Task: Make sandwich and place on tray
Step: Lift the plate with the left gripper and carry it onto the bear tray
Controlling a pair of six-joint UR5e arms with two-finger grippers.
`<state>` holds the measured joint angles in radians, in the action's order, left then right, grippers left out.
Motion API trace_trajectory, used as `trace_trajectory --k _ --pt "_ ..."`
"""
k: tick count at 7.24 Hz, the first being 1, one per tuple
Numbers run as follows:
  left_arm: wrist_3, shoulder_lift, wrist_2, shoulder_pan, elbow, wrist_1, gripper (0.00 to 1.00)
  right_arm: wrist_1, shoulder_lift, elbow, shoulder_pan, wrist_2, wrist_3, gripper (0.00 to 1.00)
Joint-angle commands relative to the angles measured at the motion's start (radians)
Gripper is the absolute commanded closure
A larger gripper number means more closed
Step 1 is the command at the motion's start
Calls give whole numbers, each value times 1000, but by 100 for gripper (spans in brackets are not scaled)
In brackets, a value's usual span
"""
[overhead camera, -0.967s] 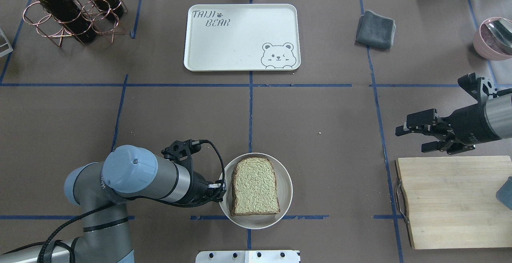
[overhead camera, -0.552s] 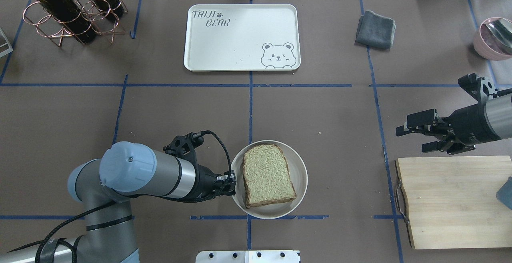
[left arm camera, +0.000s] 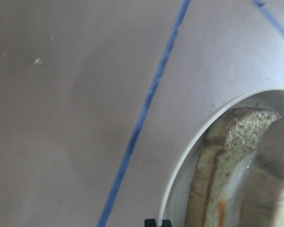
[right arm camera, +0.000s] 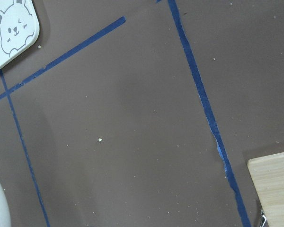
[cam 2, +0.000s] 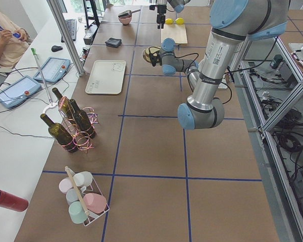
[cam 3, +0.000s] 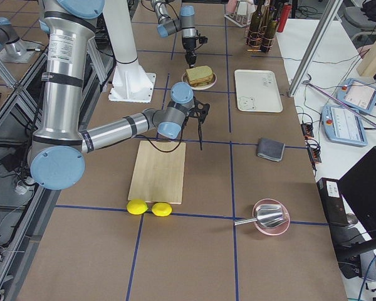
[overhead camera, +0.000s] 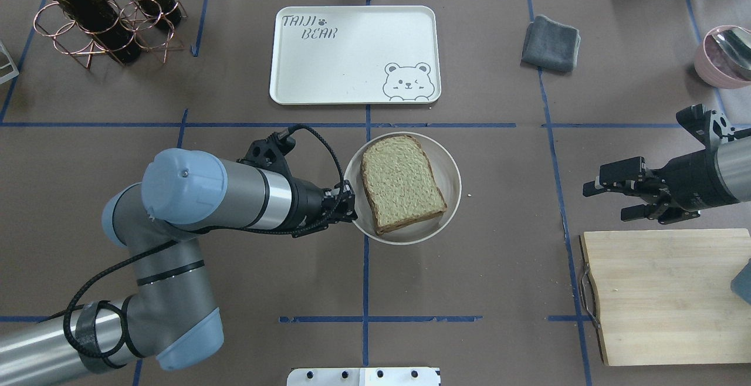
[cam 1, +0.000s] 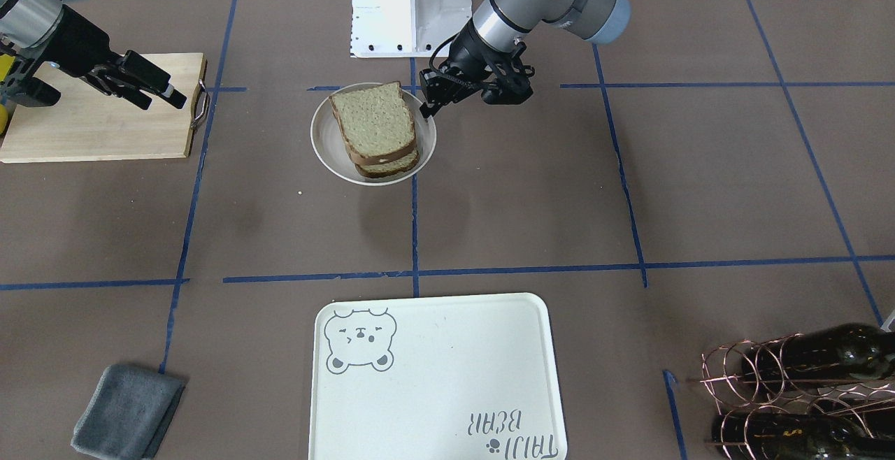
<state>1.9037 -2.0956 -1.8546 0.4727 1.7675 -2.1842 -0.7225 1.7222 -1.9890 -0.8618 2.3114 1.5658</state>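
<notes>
The left gripper (overhead camera: 350, 201) is clamped on the left rim of the round off-white plate (overhead camera: 449, 170); the sandwich (overhead camera: 402, 185) lies on that plate, two bread slices stacked, with egg white showing between them in the wrist view; the bear tray (overhead camera: 352, 63) sits beyond, apart from the plate; the right gripper (overhead camera: 604, 201) hovers with jaws spread, holding nothing, beside the wooden cutting board (overhead camera: 663, 292).

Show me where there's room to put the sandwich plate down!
The tray is all bare. So is the brown table between the plate and the cutting board. It's crowded by the bottle rack.
</notes>
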Motion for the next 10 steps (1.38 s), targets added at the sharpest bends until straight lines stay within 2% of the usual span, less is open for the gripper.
trace_trajectory --k 1,3,4,5,6,8,10 --pt "51 -70 0 98 -135 24 100 0 5 -5 -19 -1 -1 0" --pt "52 -270 0 171 -337 185 100 64 46 -1 -31 0 -4 0" --pt "64 -311 -1 206 -415 181 100 110 71 1 -35 0 -3 0" --pt "125 -383 -6 242 -565 141 100 115 73 -1 -45 3 -3 0" --pt "132 -406 -8 244 -650 100 100 115 73 -2 -51 3 -4 0" --pt "162 -434 -24 251 -768 8 100 115 74 -4 -52 3 -4 0" --pt "227 -464 -32 250 -844 -49 100 117 76 -5 -52 3 -4 0"
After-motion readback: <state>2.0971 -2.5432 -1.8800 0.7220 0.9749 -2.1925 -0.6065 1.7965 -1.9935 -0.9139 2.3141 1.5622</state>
